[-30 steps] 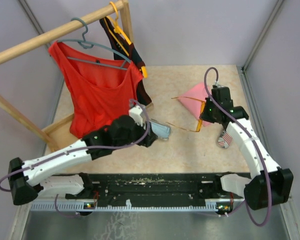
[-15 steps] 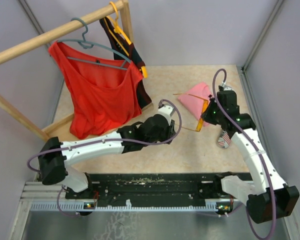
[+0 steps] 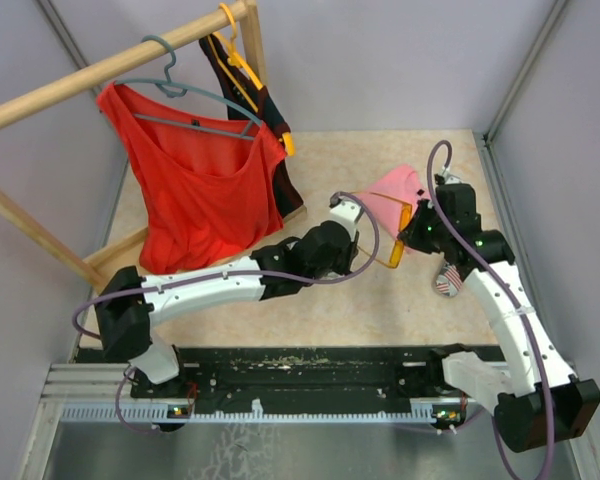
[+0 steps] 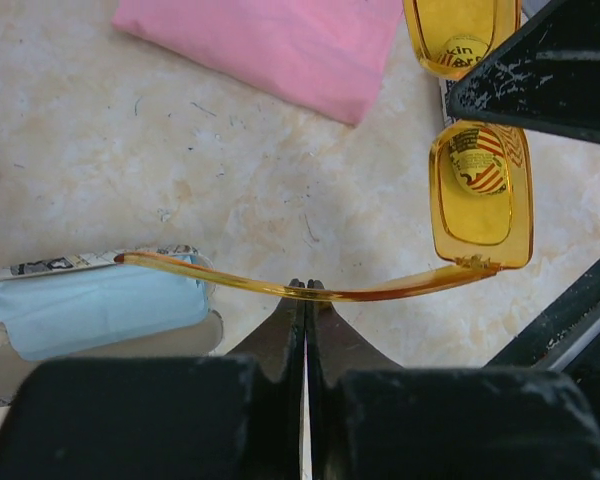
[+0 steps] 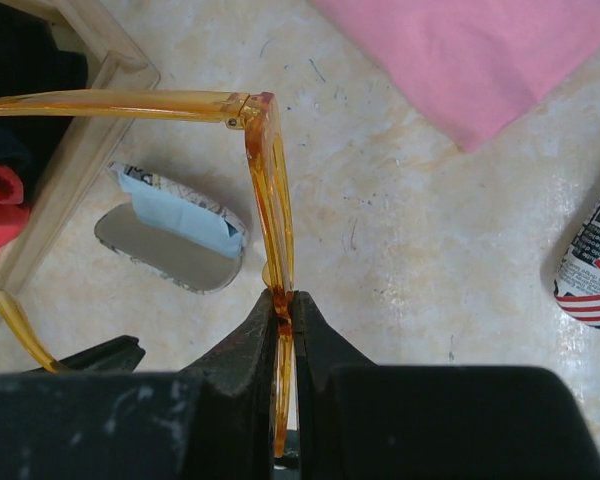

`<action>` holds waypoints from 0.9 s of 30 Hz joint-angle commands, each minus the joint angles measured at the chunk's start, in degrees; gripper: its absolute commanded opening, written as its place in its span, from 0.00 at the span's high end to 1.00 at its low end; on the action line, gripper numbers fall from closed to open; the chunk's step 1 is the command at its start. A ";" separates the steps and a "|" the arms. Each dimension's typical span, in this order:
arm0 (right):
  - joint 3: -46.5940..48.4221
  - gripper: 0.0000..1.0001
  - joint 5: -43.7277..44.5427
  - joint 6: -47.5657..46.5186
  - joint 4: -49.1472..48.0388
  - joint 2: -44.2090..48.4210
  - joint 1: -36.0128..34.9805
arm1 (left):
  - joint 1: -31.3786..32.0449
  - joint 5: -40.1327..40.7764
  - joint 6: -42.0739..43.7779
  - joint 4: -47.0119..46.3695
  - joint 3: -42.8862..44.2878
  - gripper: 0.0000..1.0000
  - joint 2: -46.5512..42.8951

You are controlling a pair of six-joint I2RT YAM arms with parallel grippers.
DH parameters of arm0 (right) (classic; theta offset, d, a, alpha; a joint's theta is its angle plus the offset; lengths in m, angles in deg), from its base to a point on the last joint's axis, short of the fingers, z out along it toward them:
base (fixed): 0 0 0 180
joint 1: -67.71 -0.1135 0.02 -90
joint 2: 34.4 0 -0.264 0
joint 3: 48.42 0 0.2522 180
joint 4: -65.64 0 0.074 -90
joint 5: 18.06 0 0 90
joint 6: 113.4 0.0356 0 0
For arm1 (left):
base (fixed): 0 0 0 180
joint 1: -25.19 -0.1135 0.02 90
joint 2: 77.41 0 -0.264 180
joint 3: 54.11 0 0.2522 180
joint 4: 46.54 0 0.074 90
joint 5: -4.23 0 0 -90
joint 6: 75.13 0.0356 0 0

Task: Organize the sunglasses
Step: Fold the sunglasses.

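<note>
The orange-yellow sunglasses (image 5: 265, 170) hang above the table, and my right gripper (image 5: 286, 295) is shut on the front frame near the lenses (image 4: 480, 195). In the top view they show as an orange patch (image 3: 404, 217) beside the right gripper (image 3: 410, 232). My left gripper (image 4: 305, 288) is shut, and one thin orange arm (image 4: 220, 278) lies across its tips. That arm touches the tips and is not held between them. In the top view the left gripper (image 3: 363, 221) reaches in from the left. The greyish-lilac pair is out of view.
An open patterned glasses case (image 4: 90, 310) with a light-blue cloth (image 5: 170, 215) lies on the table below the left gripper. A pink cloth (image 3: 392, 188) lies behind. A flag-patterned case (image 3: 448, 280) sits at the right. The wooden rack with a red top (image 3: 195, 190) fills the left.
The left arm swung right from the open case to the sunglasses and shut its jaws. The right gripper shifted slightly with the sunglasses in it.
</note>
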 commanded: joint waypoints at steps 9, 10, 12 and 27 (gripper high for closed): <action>-0.58 1.00 -1.53 -0.67 -1.54 1.16 -3.73 | -0.46 0.25 4.02 -2.20 7.81 1.00 4.78; -0.61 1.00 -1.62 -0.57 -1.63 1.17 -4.11 | -0.43 0.09 4.22 -2.23 8.18 1.00 5.14; -0.70 1.00 -1.91 -0.50 -1.90 1.13 -4.54 | -0.46 -0.17 4.52 -2.19 8.90 1.00 5.80; -2.00 1.00 -6.63 -0.54 -4.17 1.08 -6.01 | -0.46 -3.08 4.30 -1.97 13.37 1.00 10.54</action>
